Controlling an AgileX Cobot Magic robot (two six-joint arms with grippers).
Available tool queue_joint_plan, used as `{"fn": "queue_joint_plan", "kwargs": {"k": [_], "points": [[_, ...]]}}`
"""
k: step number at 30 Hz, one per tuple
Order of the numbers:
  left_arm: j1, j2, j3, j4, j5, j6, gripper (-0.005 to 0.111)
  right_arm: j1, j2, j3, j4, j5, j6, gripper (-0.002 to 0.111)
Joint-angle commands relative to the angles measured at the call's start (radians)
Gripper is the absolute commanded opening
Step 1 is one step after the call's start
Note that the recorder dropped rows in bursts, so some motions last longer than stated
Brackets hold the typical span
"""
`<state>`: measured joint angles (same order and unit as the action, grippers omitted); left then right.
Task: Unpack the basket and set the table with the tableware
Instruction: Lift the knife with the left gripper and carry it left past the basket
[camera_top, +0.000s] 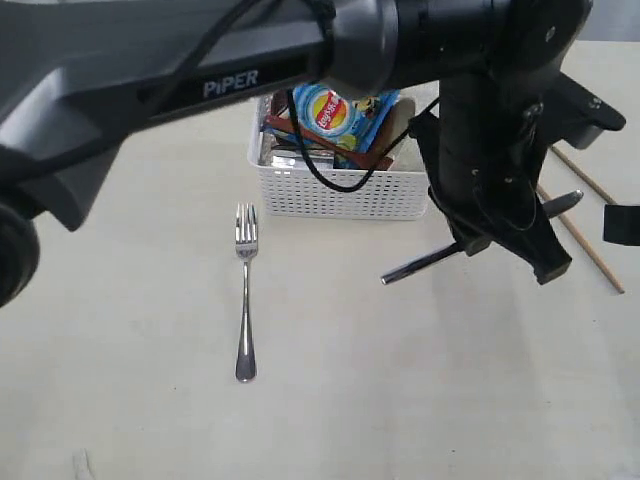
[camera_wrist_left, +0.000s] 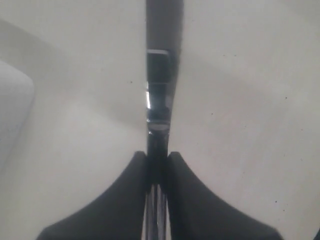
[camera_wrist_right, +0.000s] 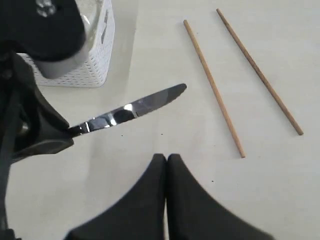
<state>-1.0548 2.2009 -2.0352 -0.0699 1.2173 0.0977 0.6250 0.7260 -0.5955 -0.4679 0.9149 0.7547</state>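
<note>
Knife (camera_top: 420, 264) is clamped in my left gripper (camera_wrist_left: 158, 158), right gripper (camera_wrist_right: 166, 158) closed on nothing, fork (camera_top: 245, 300) lying near the basket (camera_top: 340, 195).

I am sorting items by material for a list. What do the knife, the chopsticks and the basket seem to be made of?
The knife: apparently polished steel; it mirrors bright highlights.
The chopsticks: probably wood or bamboo; matte, even brown, no shine.
The basket: seemingly moulded white plastic; regular lattice of small holes in its wall.
</note>
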Motion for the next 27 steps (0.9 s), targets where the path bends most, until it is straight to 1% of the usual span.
{"fn": "queue_joint_plan", "kwargs": {"k": [1, 6, 9, 15, 20, 24, 27], "points": [[0.041, -0.076, 0.039, 0.014, 0.004, -0.026, 0.000, -0.003, -0.004, 0.004, -0.005, -0.001, -0.011, 0.000], [0.116, -0.166, 0.130, 0.014, 0.004, -0.043, 0.000, -0.003, -0.004, 0.004, -0.005, -0.001, -0.011, 0.000], [0.164, -0.226, 0.207, 0.014, -0.011, -0.047, 0.000, -0.003, -0.004, 0.004, -0.001, -0.001, -0.011, 0.000], [0.249, -0.355, 0.410, 0.014, -0.083, -0.059, 0.000, -0.003, -0.004, 0.004, -0.001, -0.001, -0.011, 0.000], [0.344, -0.465, 0.589, 0.016, -0.146, -0.098, 0.000, -0.003, -0.004, 0.004, 0.004, -0.001, -0.011, 0.000], [0.410, -0.531, 0.728, 0.016, -0.194, -0.144, 0.000, -0.003, -0.004, 0.004, 0.004, -0.001, -0.011, 0.000], [0.437, -0.567, 0.804, 0.029, -0.229, -0.214, 0.000, -0.003, -0.004, 0.004, 0.004, -0.001, -0.011, 0.000]]}}
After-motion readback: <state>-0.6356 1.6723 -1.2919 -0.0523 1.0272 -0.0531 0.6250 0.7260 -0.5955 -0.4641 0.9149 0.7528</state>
